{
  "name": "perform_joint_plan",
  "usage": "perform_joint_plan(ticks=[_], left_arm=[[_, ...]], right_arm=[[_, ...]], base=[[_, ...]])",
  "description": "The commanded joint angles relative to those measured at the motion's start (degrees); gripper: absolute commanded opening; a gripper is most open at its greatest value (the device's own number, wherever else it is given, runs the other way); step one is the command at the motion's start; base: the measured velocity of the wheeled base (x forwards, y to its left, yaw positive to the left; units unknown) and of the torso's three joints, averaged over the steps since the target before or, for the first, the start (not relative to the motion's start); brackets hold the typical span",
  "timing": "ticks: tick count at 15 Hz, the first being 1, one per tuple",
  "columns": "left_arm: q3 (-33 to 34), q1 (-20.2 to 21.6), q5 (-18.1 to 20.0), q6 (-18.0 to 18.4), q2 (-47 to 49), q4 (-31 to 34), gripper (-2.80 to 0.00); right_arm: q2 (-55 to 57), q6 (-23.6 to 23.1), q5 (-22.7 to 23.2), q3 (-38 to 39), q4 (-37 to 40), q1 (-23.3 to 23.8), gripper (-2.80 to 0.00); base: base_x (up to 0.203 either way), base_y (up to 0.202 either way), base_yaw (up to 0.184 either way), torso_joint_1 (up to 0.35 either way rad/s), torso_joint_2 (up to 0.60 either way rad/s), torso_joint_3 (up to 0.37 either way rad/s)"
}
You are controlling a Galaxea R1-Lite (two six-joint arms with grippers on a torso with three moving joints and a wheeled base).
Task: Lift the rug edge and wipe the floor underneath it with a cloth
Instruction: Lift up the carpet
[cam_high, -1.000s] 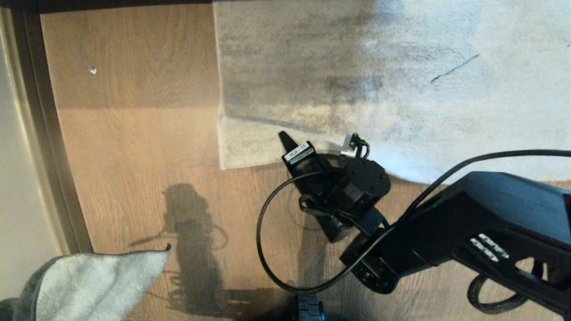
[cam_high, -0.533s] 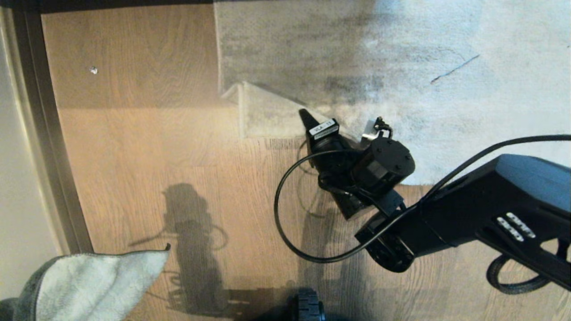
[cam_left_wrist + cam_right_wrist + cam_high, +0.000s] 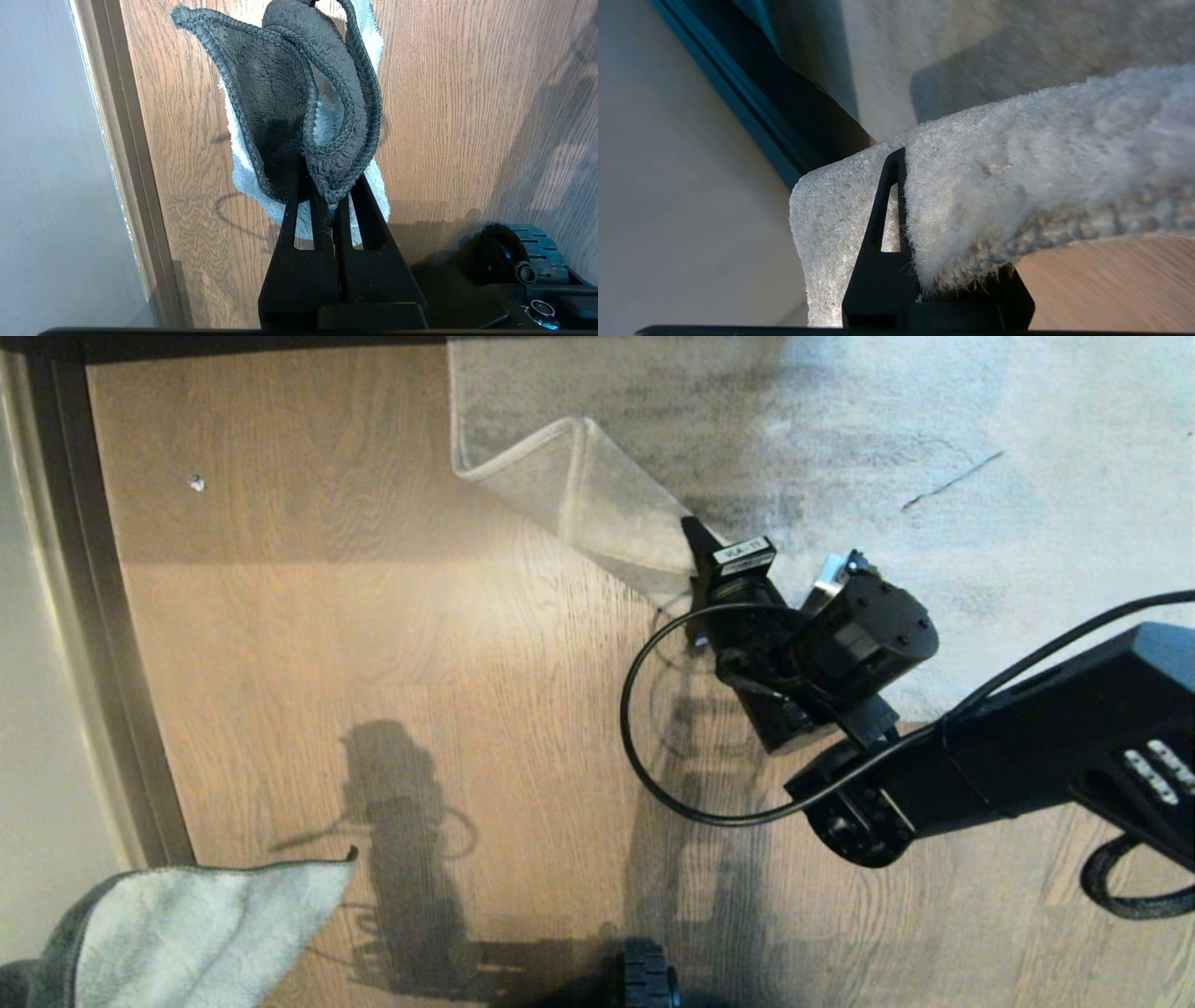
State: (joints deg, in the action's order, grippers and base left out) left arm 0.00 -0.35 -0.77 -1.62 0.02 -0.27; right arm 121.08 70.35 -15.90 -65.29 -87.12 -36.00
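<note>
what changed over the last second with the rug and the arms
The right gripper, shut on the rug edge, has drawn it up and away from the robot, folding the corner back over the rug and baring more floor. The left gripper stayed parked at lower left, shut on the cloth.

rug: far right of the head view, lying on the floor; bare floor to its left and on the near side.
rug edge: near-left corner raised off the floor and folded back toward the rug's middle, floor exposed beneath.
right hand: at the raised corner, clamped on the rug edge; arm comes in from the near right.
cloth: near-left corner of the head view, well apart from the rug, pinched in the left hand above the floor.
baseboard: along the floor's left side, beside the cloth.
wheel: near edge, between cloth and right arm.
</note>
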Motion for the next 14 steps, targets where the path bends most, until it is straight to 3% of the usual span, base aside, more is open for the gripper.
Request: perform_joint_plan(ticks=[1,9,14], left_arm=[[0.0,0.0,-0.02,-0.05,-0.02,0.0,-2.8],[0.0,0.0,-0.02,-0.05,-0.02,-0.08,-2.8],[-0.01,0.0,-0.02,-0.05,-0.02,-0.07,-2.8]], right_arm=[[-2.14,0.77,1.63,0.34,-2.64,-0.2,-2.8],[-9.2,2.58,8.68,2.98,-2.53,-1.75,-2.8],[-13.6,3.45,10.37,6.0,-2.6,-4.86,-2.8]], base=[[0.0,0.0,0.0,0.0,0.0,0.0],[0.0,0.0,0.0,0.0,0.0,0.0],[0.0,0.0,0.0,0.0,0.0,0.0]])
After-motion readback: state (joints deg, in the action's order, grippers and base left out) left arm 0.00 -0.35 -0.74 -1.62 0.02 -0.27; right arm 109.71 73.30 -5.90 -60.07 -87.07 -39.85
